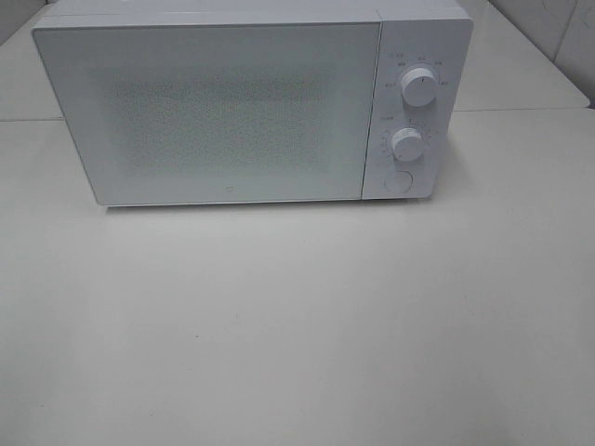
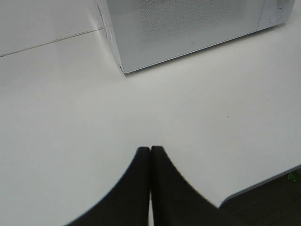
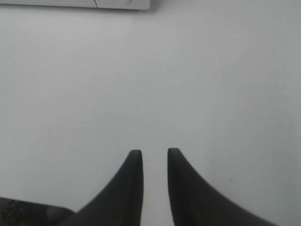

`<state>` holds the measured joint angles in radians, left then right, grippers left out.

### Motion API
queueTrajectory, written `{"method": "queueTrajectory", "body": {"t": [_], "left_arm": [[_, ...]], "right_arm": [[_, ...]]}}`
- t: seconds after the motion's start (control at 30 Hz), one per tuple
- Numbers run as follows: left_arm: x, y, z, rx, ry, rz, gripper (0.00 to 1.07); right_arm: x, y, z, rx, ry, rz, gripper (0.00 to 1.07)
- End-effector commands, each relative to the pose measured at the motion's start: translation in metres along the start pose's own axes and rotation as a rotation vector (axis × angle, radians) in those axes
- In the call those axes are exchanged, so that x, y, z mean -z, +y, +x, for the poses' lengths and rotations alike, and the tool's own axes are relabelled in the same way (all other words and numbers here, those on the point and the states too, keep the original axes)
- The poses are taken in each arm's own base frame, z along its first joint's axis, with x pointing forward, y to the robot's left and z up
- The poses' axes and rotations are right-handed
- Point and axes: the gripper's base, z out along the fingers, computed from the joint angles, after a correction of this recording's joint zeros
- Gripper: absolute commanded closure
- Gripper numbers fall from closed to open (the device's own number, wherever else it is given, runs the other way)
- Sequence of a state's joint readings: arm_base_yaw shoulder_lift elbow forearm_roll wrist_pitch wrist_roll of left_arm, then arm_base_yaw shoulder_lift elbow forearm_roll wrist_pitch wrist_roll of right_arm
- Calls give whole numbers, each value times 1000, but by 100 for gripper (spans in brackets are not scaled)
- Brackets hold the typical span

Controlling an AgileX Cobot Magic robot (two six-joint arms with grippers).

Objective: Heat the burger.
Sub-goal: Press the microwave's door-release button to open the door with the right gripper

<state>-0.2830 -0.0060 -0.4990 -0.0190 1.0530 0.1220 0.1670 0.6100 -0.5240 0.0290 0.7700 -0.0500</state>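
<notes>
Facing closed microwave (image 1: pixel 223 111) on table (image 1: pixel 297 325), left jaws together, right jaws parted (empty).

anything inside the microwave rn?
Cannot tell. The microwave door is shut, and its dotted window shows only pale grey, no shapes. The cavity behind it is covered, so any contents are hidden.

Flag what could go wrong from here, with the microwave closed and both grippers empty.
No burger shows in any view and the microwave door is shut; starting it could heat nothing.
The door shows no handle, only a round button under the dials; a hard press might shove the microwave back.
The left gripper is shut, so unready to grasp.
</notes>
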Motion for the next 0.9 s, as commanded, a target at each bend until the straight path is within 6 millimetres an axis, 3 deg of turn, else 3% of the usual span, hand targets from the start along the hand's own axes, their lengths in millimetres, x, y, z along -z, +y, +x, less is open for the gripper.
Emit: {"method": "queueTrajectory", "body": {"t": [0.03, 0.1, 0.57, 0.9], "left_arm": [[2, 0, 1, 5, -30, -4, 106], [2, 0, 1, 5, -30, -4, 106], [2, 0, 1, 5, -30, -5, 106], [2, 0, 1, 5, -30, -5, 106]], "right_arm": [[-8, -1, -16, 12, -84, 3, 101], [-13, -1, -22, 25, -109, 6, 107], [-47, -5, -68, 67, -384, 40, 107], [-102, -8, -91, 46, -486, 53, 107]]}}
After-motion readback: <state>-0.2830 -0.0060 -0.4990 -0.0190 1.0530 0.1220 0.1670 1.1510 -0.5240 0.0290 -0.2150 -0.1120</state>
